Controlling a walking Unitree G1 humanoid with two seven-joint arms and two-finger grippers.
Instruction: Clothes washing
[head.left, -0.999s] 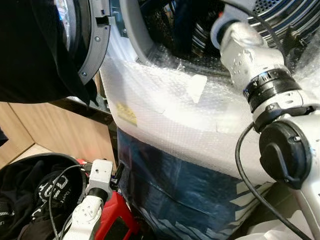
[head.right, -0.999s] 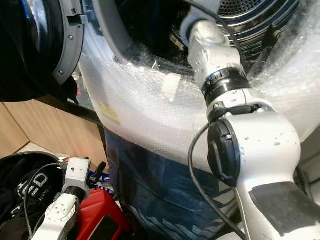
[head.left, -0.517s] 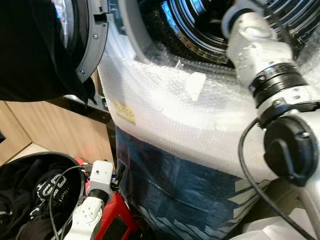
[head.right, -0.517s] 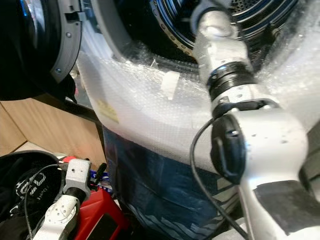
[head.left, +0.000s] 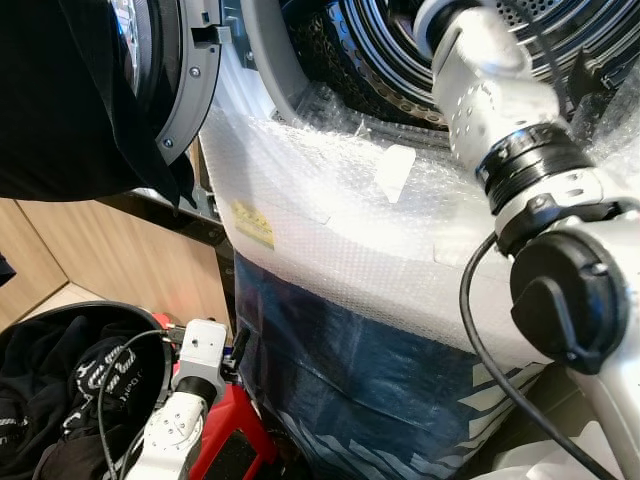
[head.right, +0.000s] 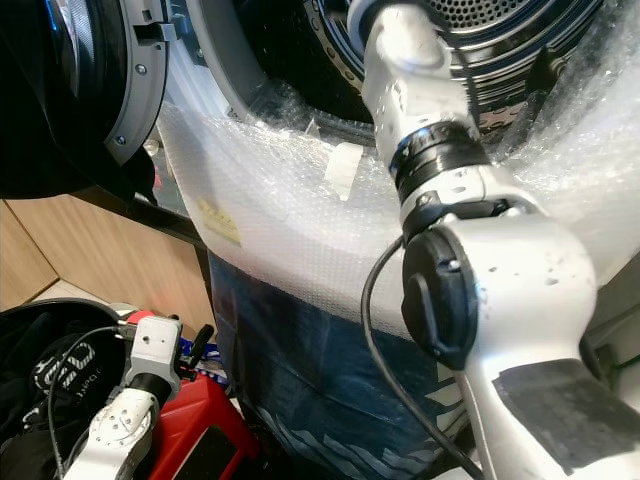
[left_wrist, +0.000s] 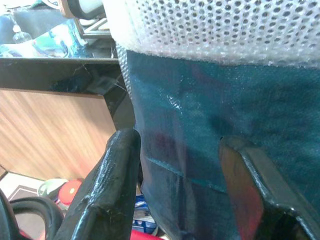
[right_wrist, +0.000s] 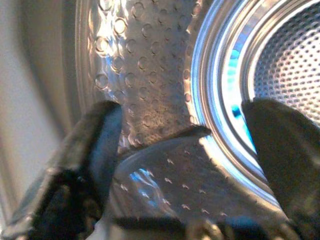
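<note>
The washing machine's steel drum (head.left: 400, 50) stands open at the top, its front wrapped in bubble wrap (head.left: 330, 230). My right arm (head.left: 520, 170) reaches up into the drum mouth. In the right wrist view my right gripper (right_wrist: 185, 145) is open inside the drum, with bare perforated steel between its fingers. A black garment (head.left: 60, 100) hangs over the open door (head.left: 190, 80) at the upper left. Black clothes lie in a round black basket (head.left: 60, 390) at the lower left. My left gripper (left_wrist: 180, 165) is low beside the basket, open, facing the machine's blue-wrapped front.
Blue film (head.left: 350, 380) covers the machine's lower front under the bubble wrap. A red object (head.left: 235, 440) sits under my left arm. A wooden panel (head.left: 100, 260) stands to the left of the machine, with a dark ledge above it.
My right arm swung a little to the right and back left at the drum mouth, and more of the steel drum shows now. The left arm has stayed where it was.
</note>
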